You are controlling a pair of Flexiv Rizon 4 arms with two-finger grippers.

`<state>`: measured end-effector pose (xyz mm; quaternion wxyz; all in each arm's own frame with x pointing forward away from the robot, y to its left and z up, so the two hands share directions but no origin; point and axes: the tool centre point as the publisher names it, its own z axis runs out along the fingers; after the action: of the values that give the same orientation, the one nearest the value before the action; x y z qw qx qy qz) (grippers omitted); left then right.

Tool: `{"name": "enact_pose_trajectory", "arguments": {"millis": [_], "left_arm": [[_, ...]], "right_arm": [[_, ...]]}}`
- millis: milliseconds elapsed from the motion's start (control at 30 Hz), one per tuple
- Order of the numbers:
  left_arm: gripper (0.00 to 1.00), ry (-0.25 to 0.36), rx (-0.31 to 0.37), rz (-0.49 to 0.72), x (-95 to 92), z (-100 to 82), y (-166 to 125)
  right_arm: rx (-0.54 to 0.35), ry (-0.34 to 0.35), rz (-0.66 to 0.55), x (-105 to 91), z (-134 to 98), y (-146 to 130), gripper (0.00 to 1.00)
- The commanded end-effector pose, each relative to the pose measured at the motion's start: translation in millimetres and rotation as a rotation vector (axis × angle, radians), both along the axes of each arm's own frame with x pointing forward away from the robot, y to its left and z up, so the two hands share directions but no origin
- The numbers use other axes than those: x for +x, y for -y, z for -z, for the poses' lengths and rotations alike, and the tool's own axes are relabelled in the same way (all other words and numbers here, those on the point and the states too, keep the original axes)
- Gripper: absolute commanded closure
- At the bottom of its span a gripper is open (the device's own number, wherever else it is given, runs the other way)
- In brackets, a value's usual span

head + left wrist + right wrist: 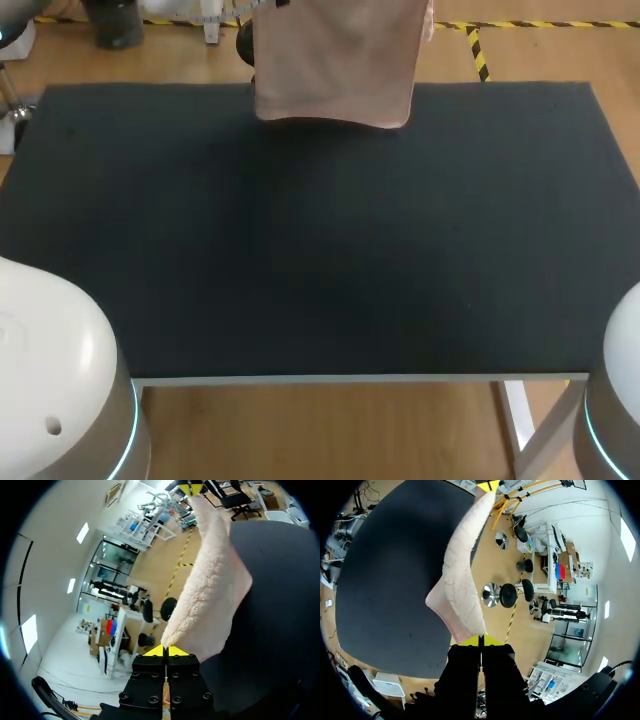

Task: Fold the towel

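Left arm: in the head view I see its white base (50,385), at the near left corner of the worktop (320,250), and a bit of the arm at the top edge, by the towel.
Left jaws: closed tight on one upper corner of the towel (215,580), the yellow tips meeting on the cloth.
Right arm: its white base (615,400) is at the near right corner; the rest is out of the head view.
Right jaws: closed tight on the other upper corner, tips together on the cloth.
Towel: pink and fleecy. It hangs spread between the two jaws above the far edge of the worktop. Each wrist view looks along its upper edge to the other arm's yellow tips. In the head view the lower hem lies over the far edge, near the middle. I cannot tell whether it touches.
Worktop: dark matte surface with a pale front edge.
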<state>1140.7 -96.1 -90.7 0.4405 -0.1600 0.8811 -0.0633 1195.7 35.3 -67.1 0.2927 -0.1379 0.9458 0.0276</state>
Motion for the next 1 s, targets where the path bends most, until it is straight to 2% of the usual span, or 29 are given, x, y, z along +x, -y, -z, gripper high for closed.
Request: {"name": "enact_pose_trajectory", "arguments": {"millis": [33, 133, 333, 467, 700, 833, 1000], "left_arm": [[1.00, -0.021, -0.002, -0.004, -29.4, 11.4, -5], [1.00, -0.031, -0.002, -0.011, -40.9, 11.9, -9], [1.00, -0.017, 0.008, -0.014, -67.4, 0.9, -10], [1.00, -0.038, 0.014, 0.006, -90.9, 5.3, -7], [1.00, -0.144, 0.016, 0.021, -124.1, 36.1, -4], [1.00, -0.197, 0.028, 0.002, -132.5, 55.0, -8], [1.00, -0.285, 0.017, -0.047, -137.5, 82.7, -19]], "right_arm": [[0.014, -0.028, -0.015, -6.7, 15, 8, 1.00], [0.029, -0.052, -0.013, -17.9, 23, 10, 1.00], [0.050, -0.105, -0.019, -49.3, 34, 7, 1.00], [0.061, -0.150, -0.032, -72.3, 48, 4, 1.00], [0.075, -0.267, -0.044, -99.3, 90, -2, 1.00], [0.073, -0.310, -0.046, -103.1, 110, -6, 1.00], [0.074, -0.349, -0.023, -98.6, 133, -7, 1.00]]}}
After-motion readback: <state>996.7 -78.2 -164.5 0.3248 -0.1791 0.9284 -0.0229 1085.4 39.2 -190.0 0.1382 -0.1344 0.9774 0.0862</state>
